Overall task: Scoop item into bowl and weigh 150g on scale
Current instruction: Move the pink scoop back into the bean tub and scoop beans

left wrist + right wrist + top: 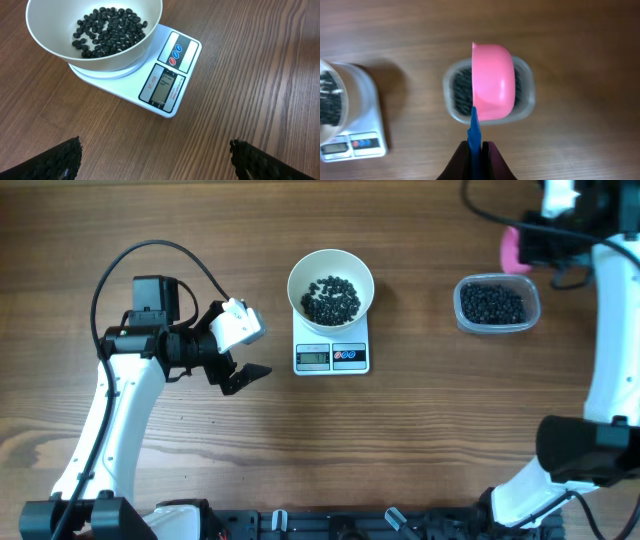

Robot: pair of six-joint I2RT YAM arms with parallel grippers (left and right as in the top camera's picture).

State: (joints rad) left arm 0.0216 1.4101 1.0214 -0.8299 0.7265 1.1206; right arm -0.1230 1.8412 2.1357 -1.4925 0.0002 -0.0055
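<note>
Left gripper [262, 350] is hanging with its jaws spread wide and gripping nothing, just left of the scale [331, 357] and pointing toward it across the table [420, 440]. The white bowl [330, 260] is sitting squarely on the scale, carrying a shallow layer of black beans [331, 300] that is covering only part of its floor. The display [164, 89] is showing something, but the digits are reading too small to make out, so the weight is going unrecorded here. Further right, the clear tub [461, 302] is holding the main heap of beans, well apart from the bowl. Right gripper [475, 146] is clamping tight on the blue handle [474, 127] of the pink scoop [493, 80]. The handle's long axis is running straight out from the jaws, putting the scoop head directly over the tub in the wrist view. Whether the scoop is carrying beans is not showing. Judging from this, the right arm is sitting nearer the supply, and any loaded carry is going to run leftward from tub to bowl.
</note>
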